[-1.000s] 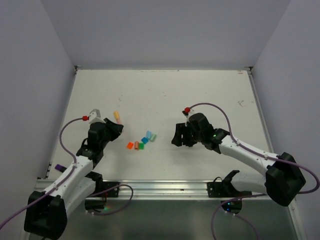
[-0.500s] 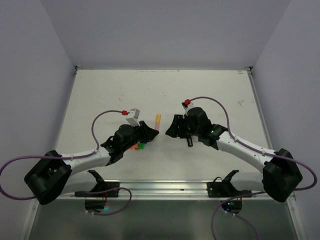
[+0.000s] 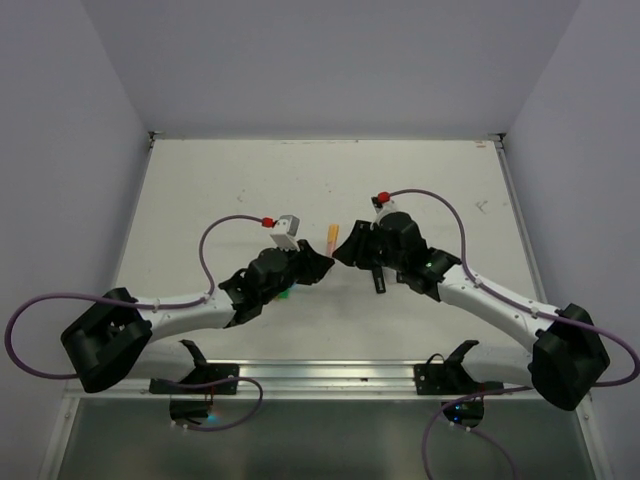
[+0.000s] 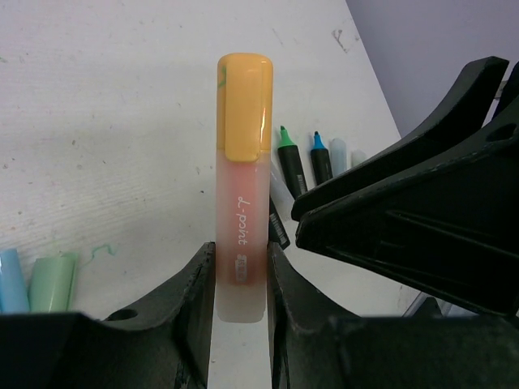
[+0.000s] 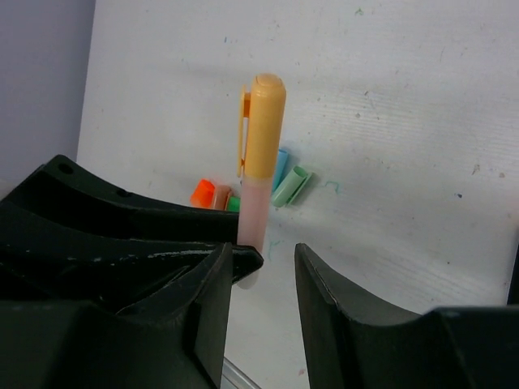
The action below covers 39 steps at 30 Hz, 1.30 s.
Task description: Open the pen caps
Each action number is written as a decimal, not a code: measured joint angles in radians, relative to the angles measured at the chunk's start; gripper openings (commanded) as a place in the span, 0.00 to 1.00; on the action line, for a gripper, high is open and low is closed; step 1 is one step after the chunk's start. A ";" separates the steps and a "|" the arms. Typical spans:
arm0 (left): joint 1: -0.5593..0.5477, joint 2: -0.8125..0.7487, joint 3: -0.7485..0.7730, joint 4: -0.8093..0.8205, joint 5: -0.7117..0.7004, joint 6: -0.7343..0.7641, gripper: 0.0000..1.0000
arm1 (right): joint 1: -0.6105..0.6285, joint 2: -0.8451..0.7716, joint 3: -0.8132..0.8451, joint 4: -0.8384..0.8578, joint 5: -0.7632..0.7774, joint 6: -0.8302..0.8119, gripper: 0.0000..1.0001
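Note:
My left gripper is shut on the pink body of a highlighter, which stands out past the fingers with its yellow-orange pen cap on. In the top view the marker is held above mid-table between the left gripper and right gripper. In the right wrist view the cap rises ahead of my right gripper, whose jaws stand apart with nothing gripped. Loose caps lie on the table: orange, green, light blue, mint.
Uncapped markers lie on the table beyond the held one, one green-tipped and one blue-tipped. A black marker lies under the right arm. The white table is walled on three sides.
The left arm swung right to mid-table carrying the highlighter. The right gripper moved left up to it, and its jaws narrowed.

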 measured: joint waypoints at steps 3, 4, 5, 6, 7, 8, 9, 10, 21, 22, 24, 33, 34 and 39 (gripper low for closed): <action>-0.007 0.006 0.008 0.000 -0.005 0.005 0.00 | 0.000 -0.016 0.000 0.019 0.020 0.000 0.40; -0.008 0.009 0.010 0.000 -0.007 0.005 0.00 | 0.000 -0.015 0.000 0.029 0.023 0.000 0.40; -0.010 0.011 0.012 0.000 -0.010 0.006 0.00 | 0.000 -0.012 0.000 0.034 0.023 0.000 0.40; -0.012 0.013 0.015 0.000 -0.011 0.006 0.00 | 0.000 -0.006 0.000 0.038 0.023 0.000 0.40; -0.015 0.015 0.018 -0.001 -0.012 0.008 0.00 | 0.000 0.002 0.000 0.042 0.023 0.001 0.40; -0.019 0.016 0.021 0.000 -0.014 0.011 0.00 | 0.000 0.010 0.000 0.048 0.022 0.003 0.39; -0.023 0.016 0.024 0.000 -0.017 0.012 0.00 | 0.000 0.018 0.000 0.055 0.022 0.006 0.39; -0.027 0.016 0.027 0.002 -0.019 0.012 0.00 | 0.000 0.026 0.000 0.061 0.021 0.008 0.39; -0.038 0.017 0.029 0.013 -0.029 0.011 0.00 | -0.001 0.053 0.000 0.120 0.023 0.031 0.14; -0.037 0.017 0.029 0.017 -0.032 0.010 0.00 | -0.003 0.055 -0.002 0.126 0.022 0.035 0.10; -0.036 0.018 0.029 0.019 -0.038 0.006 0.00 | -0.002 0.060 -0.010 0.147 0.024 0.041 0.04; -0.036 0.044 0.023 0.028 -0.027 -0.006 0.42 | -0.002 0.065 -0.040 0.174 0.030 0.050 0.00; -0.036 0.045 0.023 0.028 -0.027 -0.003 0.53 | -0.002 0.065 -0.042 0.175 0.031 0.050 0.00; -0.040 0.020 0.024 -0.009 -0.029 0.018 0.78 | 0.005 0.064 -0.043 0.175 0.031 0.028 0.00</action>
